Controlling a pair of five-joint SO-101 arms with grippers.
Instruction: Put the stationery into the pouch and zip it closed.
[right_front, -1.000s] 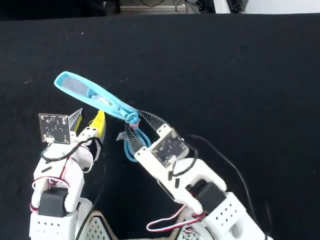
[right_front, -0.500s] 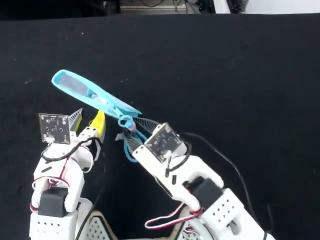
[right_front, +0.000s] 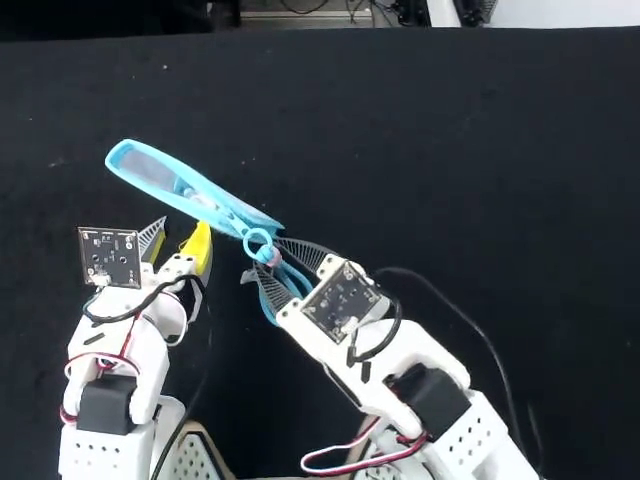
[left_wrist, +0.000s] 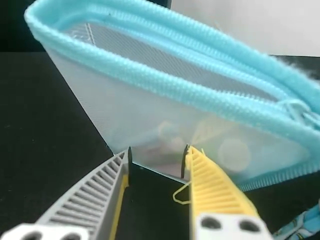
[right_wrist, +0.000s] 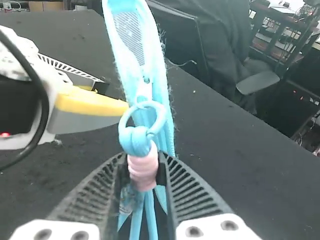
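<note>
A light-blue mesh pouch (right_front: 170, 185) stands on edge, slanting from the far left toward the middle of the black table. In the left wrist view the pouch (left_wrist: 175, 100) shows faint shapes inside, and its lower edge sits between the grey and yellow fingers of my left gripper (left_wrist: 157, 150), which is part open. From above, the left gripper (right_front: 182, 228) is just in front of the pouch. My right gripper (right_front: 263, 257) is shut on the pink zipper pull (right_wrist: 142, 172), with its blue ring (right_wrist: 142, 117) sticking out. The yellow finger (right_wrist: 90, 105) is close beside it.
A blue cord (right_front: 265, 300) loops down beside the right gripper. The black table (right_front: 480, 150) stretches open to the right and far side. An office chair (right_wrist: 255, 80) stands beyond the table's edge in the room behind.
My right gripper has drawn back a little toward the front with the zipper pull, and the ring now hangs just below the pouch's corner. The left arm has stayed put.
</note>
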